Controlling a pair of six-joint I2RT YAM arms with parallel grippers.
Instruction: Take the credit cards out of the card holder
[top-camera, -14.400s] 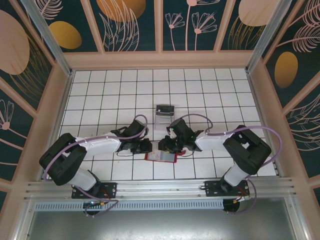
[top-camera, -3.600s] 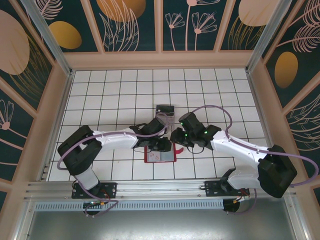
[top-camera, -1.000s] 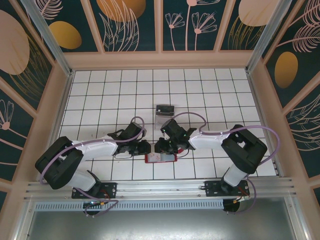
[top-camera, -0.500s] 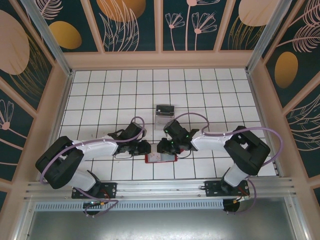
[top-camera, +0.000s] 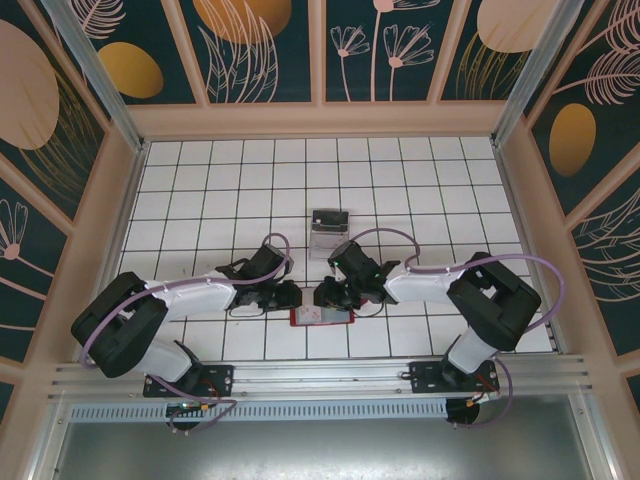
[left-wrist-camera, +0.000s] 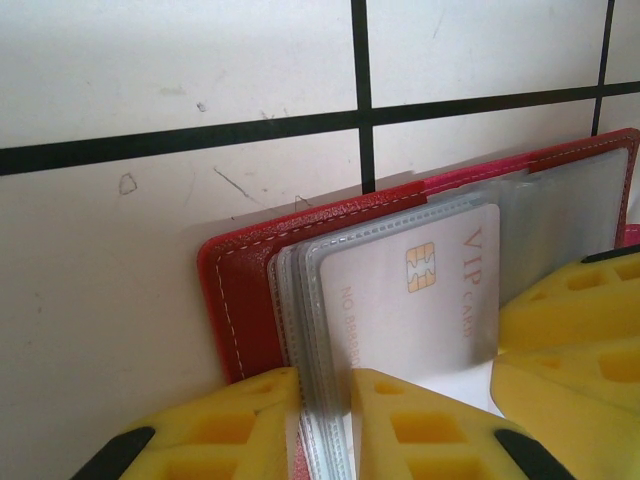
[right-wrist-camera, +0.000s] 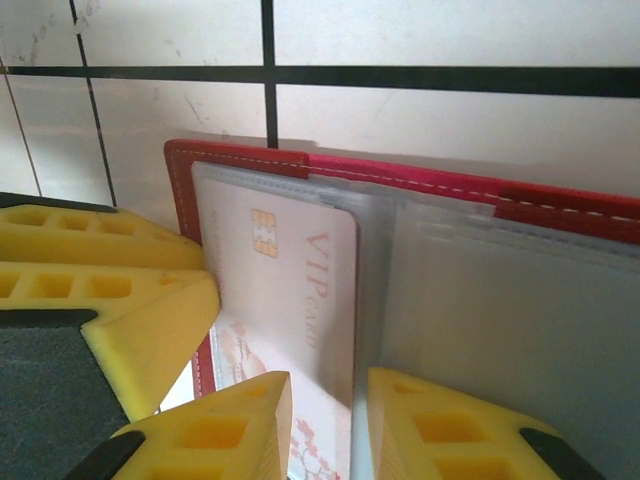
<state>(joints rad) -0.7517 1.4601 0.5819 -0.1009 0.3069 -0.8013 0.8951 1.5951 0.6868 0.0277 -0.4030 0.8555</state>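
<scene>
The red card holder (top-camera: 322, 316) lies open on the tiles near the front. In the left wrist view its red cover (left-wrist-camera: 240, 300) and a stack of clear sleeves (left-wrist-camera: 300, 290) show, and my left gripper (left-wrist-camera: 325, 385) is shut on that stack. A pale credit card (left-wrist-camera: 410, 300) with a gold chip and "VIP card" lettering sits in the top sleeve. My right gripper (right-wrist-camera: 330, 385) is part open over the right edge of that credit card (right-wrist-camera: 290, 280) in its sleeve. From above, the left gripper (top-camera: 288, 295) and right gripper (top-camera: 328, 295) meet over the holder.
A clear plastic box (top-camera: 328, 232) stands about one tile behind the grippers. Raised wooden walls (top-camera: 100, 240) border the white tiled floor. The other gripper's yellow fingers (left-wrist-camera: 570, 330) crowd the holder's right side, and likewise the left side (right-wrist-camera: 100, 290).
The right arm has shifted slightly to the right over the holder. The left arm and the card holder have stayed put.
</scene>
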